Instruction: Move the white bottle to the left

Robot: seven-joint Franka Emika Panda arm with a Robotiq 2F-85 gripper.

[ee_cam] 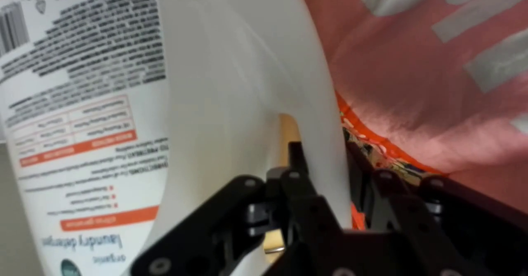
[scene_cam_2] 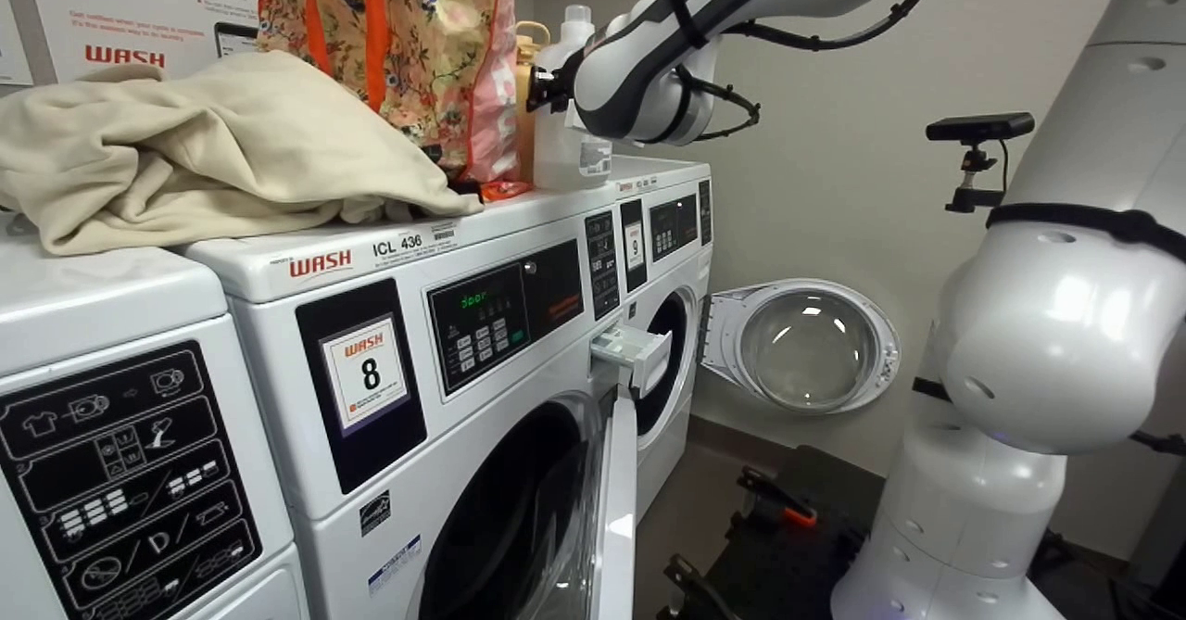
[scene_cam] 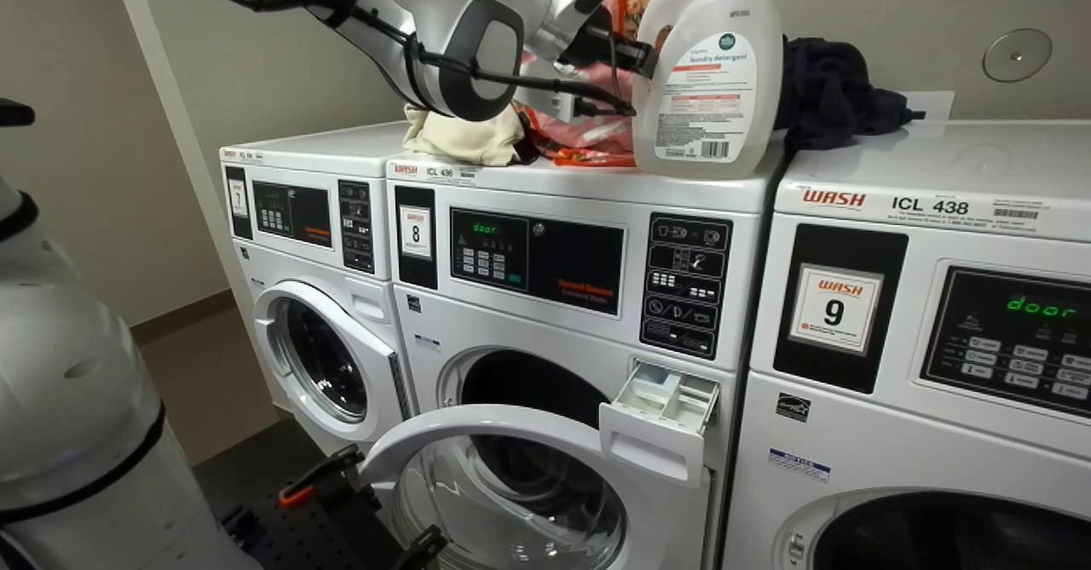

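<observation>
Gripping the white bottle (scene_cam: 712,84) by its handle (ee_cam: 321,133), my end effector (ee_cam: 326,160) sits partly closed, one finger through the handle's hole and one outside it. The bottle stands upright near the front edge of washer 8 (scene_cam: 511,180), between the floral bag (scene_cam_2: 435,45) and the dark cloth (scene_cam: 835,84), the yellow bottle (scene_cam_2: 525,143) just beside it.

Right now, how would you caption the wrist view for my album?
A black hand grips the white bottle by its handle, the pink side of a bag close by.
</observation>
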